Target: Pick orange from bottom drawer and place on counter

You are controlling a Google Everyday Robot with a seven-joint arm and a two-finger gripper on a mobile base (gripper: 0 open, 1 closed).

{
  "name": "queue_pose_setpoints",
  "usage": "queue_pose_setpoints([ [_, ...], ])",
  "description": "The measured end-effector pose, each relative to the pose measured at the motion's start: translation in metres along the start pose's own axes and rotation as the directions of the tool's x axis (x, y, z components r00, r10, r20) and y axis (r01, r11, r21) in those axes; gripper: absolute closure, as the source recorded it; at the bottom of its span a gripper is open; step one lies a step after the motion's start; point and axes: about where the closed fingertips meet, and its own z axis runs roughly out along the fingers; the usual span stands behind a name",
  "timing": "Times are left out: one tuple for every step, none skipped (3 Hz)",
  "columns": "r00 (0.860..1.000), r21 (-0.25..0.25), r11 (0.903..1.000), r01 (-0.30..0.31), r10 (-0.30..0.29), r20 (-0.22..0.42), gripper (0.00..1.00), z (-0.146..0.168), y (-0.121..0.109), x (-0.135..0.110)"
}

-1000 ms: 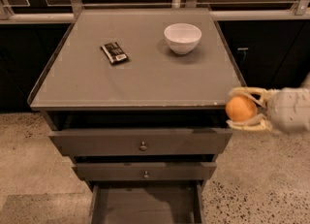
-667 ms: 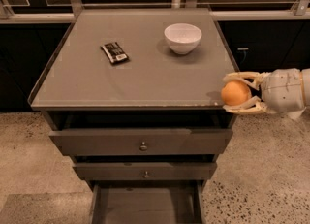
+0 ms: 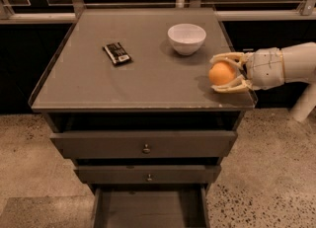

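Round orange [image 3: 222, 73], no long axis, clasped in jaws of gripper [image 3: 216, 74] reaching from right, over desk [image 3: 148, 76] front-right corner, bowl [image 3: 186, 38] near behind, open room leftward.

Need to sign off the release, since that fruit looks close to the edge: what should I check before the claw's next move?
1. Grip: ok. The claw is closed around the small round orange fruit.
2. Fruit over the flat grey glossy counter: ok, at its right side.
3. Fruit resting on the surface: cannot tell.
4. Margin to the right rim: not ok. It is close, so the fruit might roll off.
5. Neighbours clear: ok. The white round bowl and the dark wrapped bar are both apart from it.
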Motion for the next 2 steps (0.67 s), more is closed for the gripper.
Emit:
queue_pose_setpoints([
  [1.000, 0.007, 0.9999, 0.007, -0.007, 0.005, 0.80, 0.0007, -0.0063, -0.0008],
  [1.000, 0.007, 0.9999, 0.007, -0.007, 0.005, 0.59, 0.0007, -0.0063, -0.0008],
])
